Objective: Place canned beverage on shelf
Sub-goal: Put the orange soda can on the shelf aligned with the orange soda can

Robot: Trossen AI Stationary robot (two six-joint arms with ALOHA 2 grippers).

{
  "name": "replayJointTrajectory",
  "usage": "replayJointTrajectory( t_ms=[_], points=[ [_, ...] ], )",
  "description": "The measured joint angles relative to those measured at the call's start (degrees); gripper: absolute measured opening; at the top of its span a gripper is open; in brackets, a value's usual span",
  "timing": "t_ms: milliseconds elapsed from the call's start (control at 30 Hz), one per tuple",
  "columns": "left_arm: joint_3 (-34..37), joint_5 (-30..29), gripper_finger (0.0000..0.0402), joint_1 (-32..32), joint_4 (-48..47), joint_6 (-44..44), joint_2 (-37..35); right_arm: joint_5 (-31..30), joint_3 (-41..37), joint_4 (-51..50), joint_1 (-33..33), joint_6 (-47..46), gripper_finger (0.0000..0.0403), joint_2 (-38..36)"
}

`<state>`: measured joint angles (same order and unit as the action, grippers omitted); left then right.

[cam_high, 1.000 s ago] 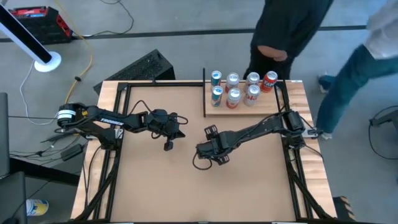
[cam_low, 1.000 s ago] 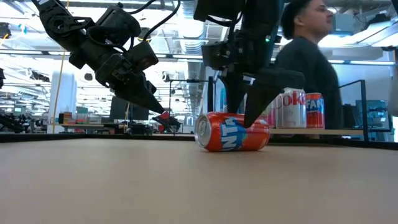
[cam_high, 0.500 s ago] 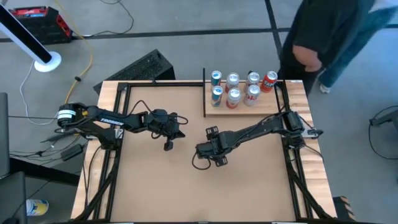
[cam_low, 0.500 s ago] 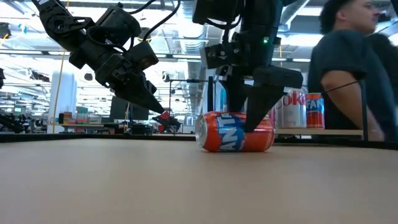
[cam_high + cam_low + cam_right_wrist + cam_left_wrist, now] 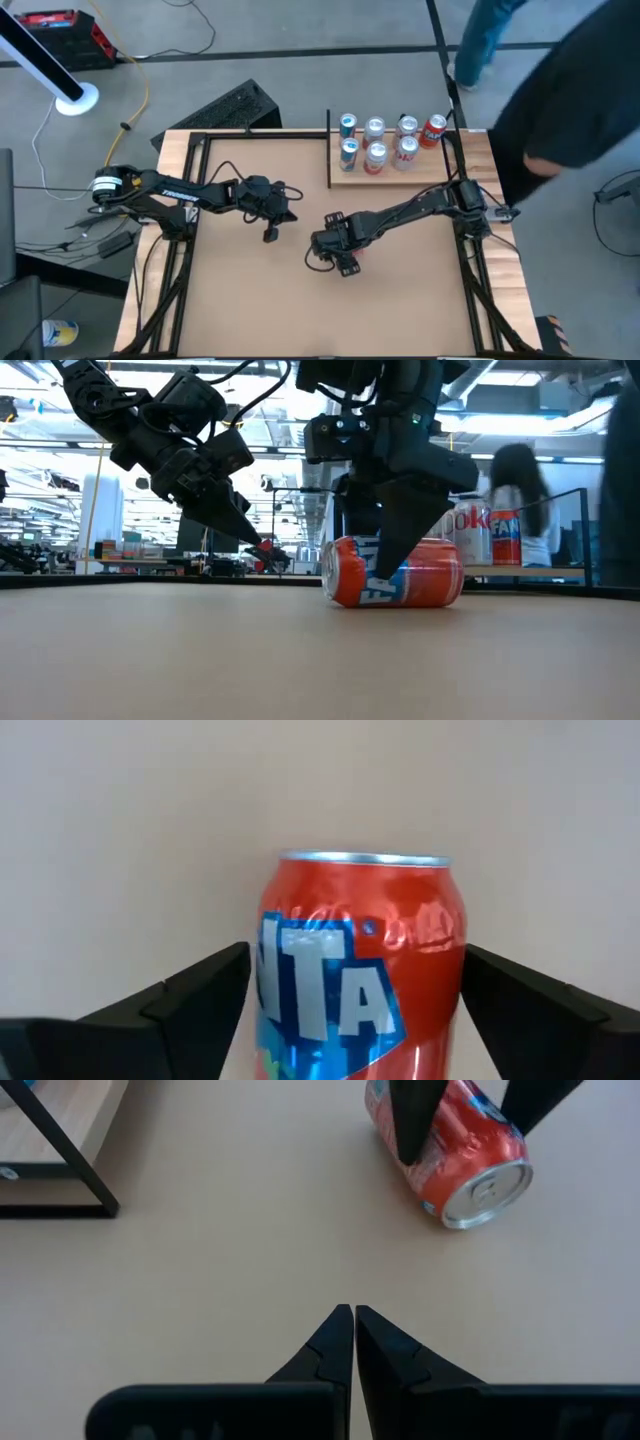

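One orange Fanta can (image 5: 395, 572) has rolled slightly; right gripper (image 5: 338, 252) straddles it, jaws open; left gripper (image 5: 354, 1323) closed. Seven cans (image 5: 376, 154) crowd the shelf (image 5: 440, 173).

From above, the right gripper (image 5: 344, 256) hides nearly all of the orange can (image 5: 395, 572); shelf (image 5: 440, 172) can labels are too small to read.

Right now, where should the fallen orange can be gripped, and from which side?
Across the middle of its round body, from straight above: the orange can lies on its side on the tabletop, ends pointing sideways. The right gripper already straddles it, fingers open.
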<state>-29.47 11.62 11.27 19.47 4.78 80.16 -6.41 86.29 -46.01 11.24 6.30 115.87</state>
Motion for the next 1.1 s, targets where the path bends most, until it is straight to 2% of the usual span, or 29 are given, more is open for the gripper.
replayJointTrajectory(
  t_ms=[267,500,733,900,1000,1100],
  points=[
    [-0.02,0.0,0.0,0.0,-0.9,0.13,0.0,1.55,-0.74,0.94,0.66,-0.42,0.0341,-0.3],
    [-0.02,0.0,0.0,0.0,-0.82,0.13,0.0,2.37,-4.88,5.39,0.64,-3.09,0.0341,-0.76],
    [-0.02,0.65,0.0,-0.02,-0.75,0.21,0.0,4.04,-5.52,6.91,1.48,-5.31,0.0316,-4.29],
    [-0.02,3.16,0.0,-0.02,-0.69,0.59,0.0,4.1,-8.34,7.91,3.29,-7.13,0.0315,-11.6],
    [-0.02,3.19,0.0,-0.07,-0.66,0.59,0.0,3.21,-13.05,9.4,4.31,-10.39,0.0315,-16.5],
    [-0.02,3.48,0.0,-0.07,-0.33,0.59,0.0,-0.4,-19.72,14.56,5.85,-14.29,0.0314,-23.75]
  ],
)
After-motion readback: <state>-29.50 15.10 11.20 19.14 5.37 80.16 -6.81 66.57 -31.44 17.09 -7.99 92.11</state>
